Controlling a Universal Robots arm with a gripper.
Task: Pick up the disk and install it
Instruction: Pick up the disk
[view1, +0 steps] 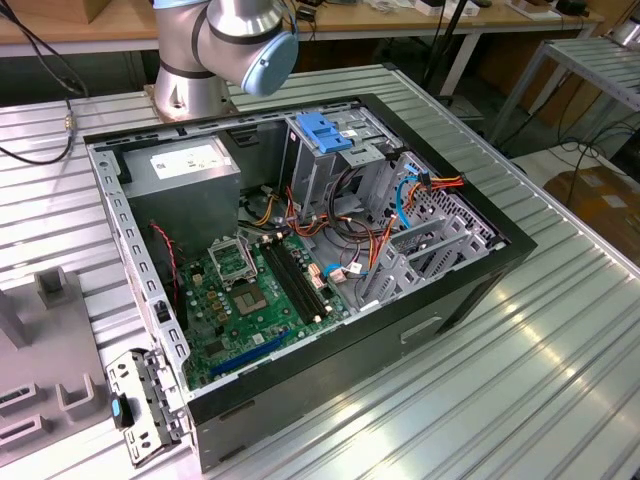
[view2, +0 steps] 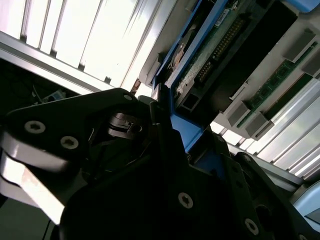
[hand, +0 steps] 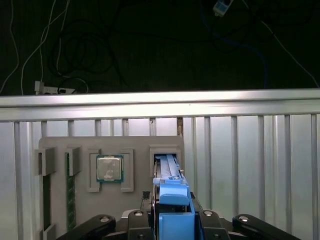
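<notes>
Disk (hand: 172, 200) whereabouts?
On edge in a slot of the grey holder (hand: 135, 145) on the worktop (hand: 250, 150).
And the end effector (hand: 173, 217)?
Closed on the disk's blue frame, clamping it from both sides.

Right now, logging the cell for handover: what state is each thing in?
disk: on edge in the grey holder slot, gripped.
end effector: shut on the disk.
CPU: seated in its holder recess.
computer case: on its side, panel off.
</notes>
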